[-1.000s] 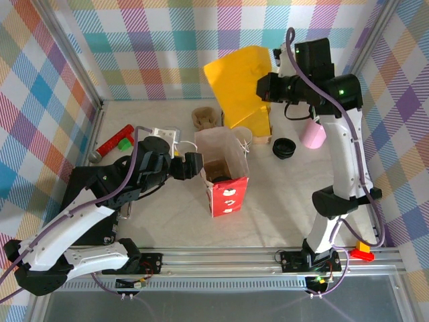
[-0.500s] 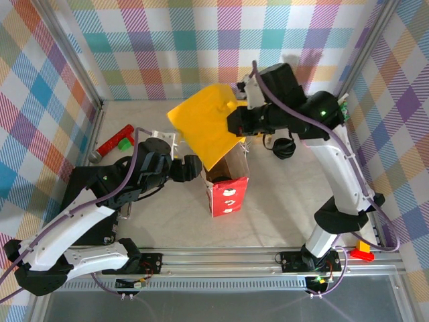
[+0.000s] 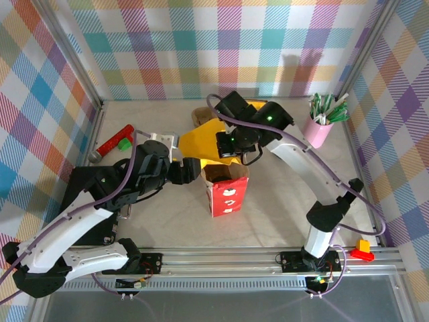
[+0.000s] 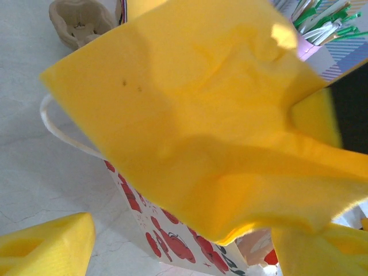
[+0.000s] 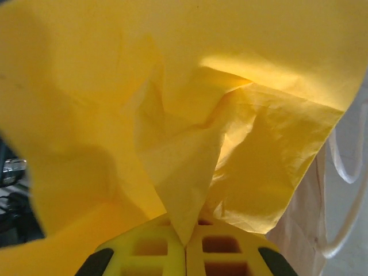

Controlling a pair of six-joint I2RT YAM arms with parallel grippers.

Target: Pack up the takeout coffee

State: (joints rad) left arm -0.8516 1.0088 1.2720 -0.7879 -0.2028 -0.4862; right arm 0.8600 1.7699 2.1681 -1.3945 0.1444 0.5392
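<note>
the right arm's jaws, pinched shut on the yellow paper sheet (image 3: 201, 142), have swung it from far right over the paper bag (image 3: 228, 194). the takeout coffee (image 3: 216, 176) seems already inside, so padding looks next. left jaws gape empty beside the bag.

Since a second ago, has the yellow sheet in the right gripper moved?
Yes. The yellow sheet has swung left and nearer, from beside the back wall to the rim of the paper bag.

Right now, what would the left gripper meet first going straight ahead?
Probably the yellow sheet hanging from the right gripper, just above the paper bag. Depth is unclear.
</note>
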